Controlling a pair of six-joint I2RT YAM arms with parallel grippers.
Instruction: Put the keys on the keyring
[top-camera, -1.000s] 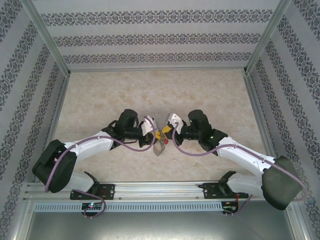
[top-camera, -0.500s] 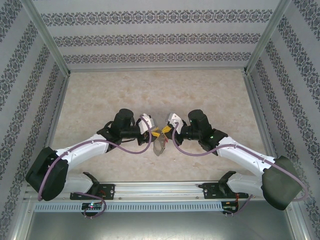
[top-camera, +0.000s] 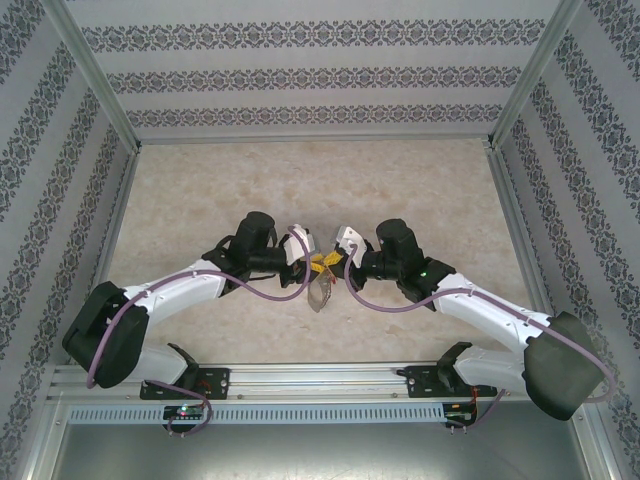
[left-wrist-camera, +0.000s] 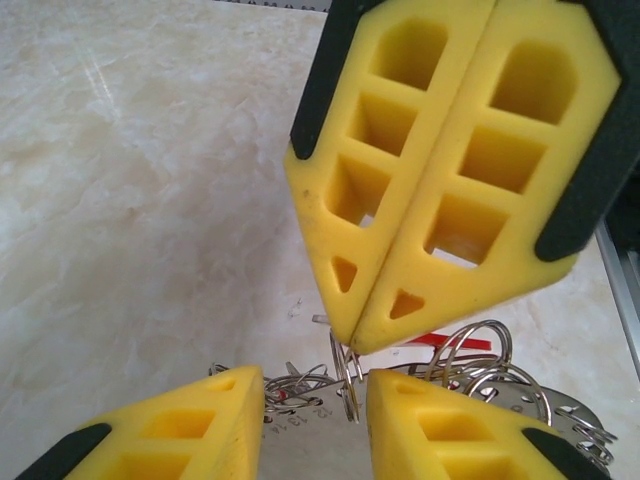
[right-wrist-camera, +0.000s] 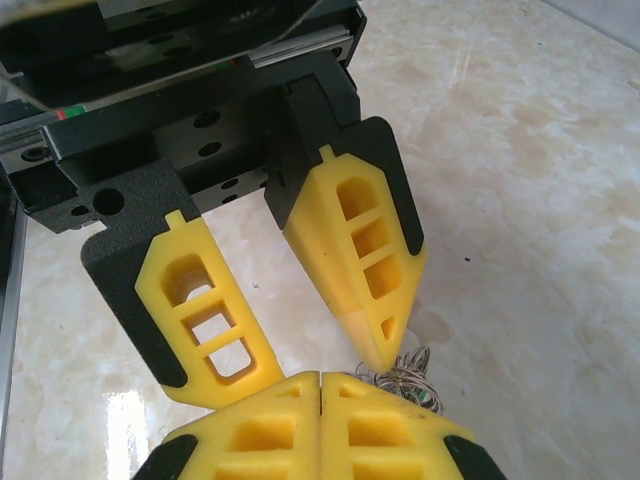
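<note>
1. Holding steady matters: the right end effector (left-wrist-camera: 357, 335), pressed shut, appears to pinch a loop of the keyring (left-wrist-camera: 470, 365) well above the tabletop (left-wrist-camera: 130, 200)
2. Next, the left end effector (left-wrist-camera: 315, 388) (jaws partly apart, empty) should close squarely on that loop, which stands between them

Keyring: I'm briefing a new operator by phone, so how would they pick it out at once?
On the beige marble-look table, find where the yellow foam fingers of the left gripper and right gripper meet. At their tips is the keyring, a flat, numbered metal plate hung with small wire rings. Unlike the chunky foam around it, it is shiny metal.
</note>
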